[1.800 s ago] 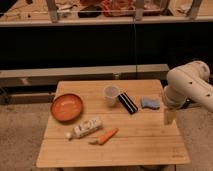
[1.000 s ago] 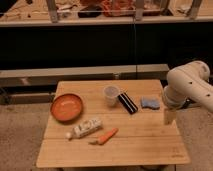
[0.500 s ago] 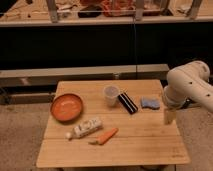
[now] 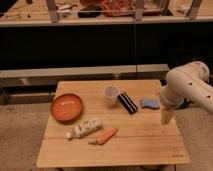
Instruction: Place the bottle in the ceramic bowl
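The bottle (image 4: 86, 128), slim and whitish with a white cap, lies on its side on the wooden table (image 4: 135, 147), left of the middle. Just behind it to the left sits the ceramic bowl (image 4: 66, 107), round, orange-red and with nothing in it. My gripper (image 4: 166, 116) hangs pointing down over the table's right side, far to the right of the bottle. It is open and holds nothing. The white arm (image 4: 189, 87) reaches in from the right.
An orange carrot (image 4: 106, 136) lies right of the bottle. A translucent cup (image 4: 111, 95) stands at mid-table with a black oblong object (image 4: 128, 103) beside it. A blue sponge (image 4: 149, 103) lies near my gripper. A dark shelf runs behind the table.
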`<act>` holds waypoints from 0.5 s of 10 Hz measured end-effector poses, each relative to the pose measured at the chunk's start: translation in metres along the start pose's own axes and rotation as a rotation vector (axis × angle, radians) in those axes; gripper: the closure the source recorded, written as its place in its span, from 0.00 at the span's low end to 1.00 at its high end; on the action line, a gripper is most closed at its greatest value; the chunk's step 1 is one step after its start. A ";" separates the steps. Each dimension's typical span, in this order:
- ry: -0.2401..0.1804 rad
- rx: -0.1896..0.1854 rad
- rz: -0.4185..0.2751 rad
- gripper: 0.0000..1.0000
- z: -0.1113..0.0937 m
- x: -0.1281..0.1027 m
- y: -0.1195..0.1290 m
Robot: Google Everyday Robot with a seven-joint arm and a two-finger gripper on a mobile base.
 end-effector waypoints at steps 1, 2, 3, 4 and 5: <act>-0.020 0.015 -0.022 0.20 -0.002 -0.020 -0.002; -0.037 0.022 -0.034 0.20 -0.005 -0.030 -0.002; -0.050 0.033 -0.051 0.20 -0.008 -0.038 -0.003; -0.068 0.043 -0.068 0.20 -0.011 -0.048 -0.002; -0.081 0.048 -0.082 0.20 -0.011 -0.058 0.000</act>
